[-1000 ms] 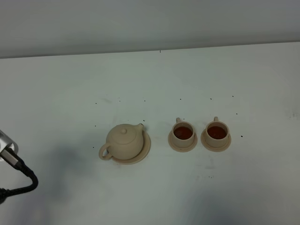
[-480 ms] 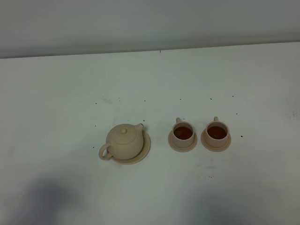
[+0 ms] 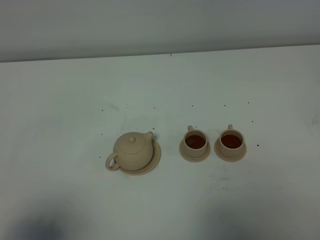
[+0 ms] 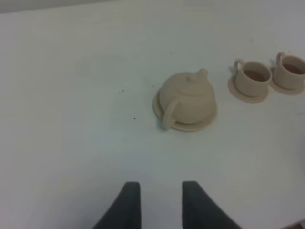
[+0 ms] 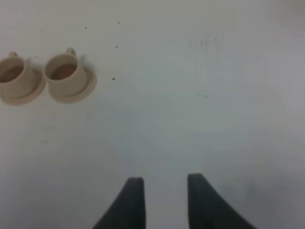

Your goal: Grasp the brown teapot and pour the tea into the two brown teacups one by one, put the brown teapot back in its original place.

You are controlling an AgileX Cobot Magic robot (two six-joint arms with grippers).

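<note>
The brown teapot (image 3: 132, 150) stands upright on its wide saucer (image 3: 154, 159), handle toward the front left and spout toward the back right. To its right stand the two brown teacups (image 3: 195, 141) (image 3: 231, 140), each on a small saucer and each holding dark tea. In the left wrist view the teapot (image 4: 188, 98) lies well ahead of my left gripper (image 4: 159, 188), which is open and empty. In the right wrist view my right gripper (image 5: 164, 180) is open and empty, with the cups (image 5: 64, 71) (image 5: 12, 76) far off to one side. Neither gripper shows in the exterior high view.
The white table (image 3: 60, 100) has small dark specks around the tea set. Its back edge (image 3: 170, 52) meets a grey wall. Soft shadows lie along the front edge at left and right.
The left arm, seen at the left edge one second ago, has withdrawn out of the exterior high view. Its shadow has shrunk toward the front edge. The teapot and cups have not moved.
</note>
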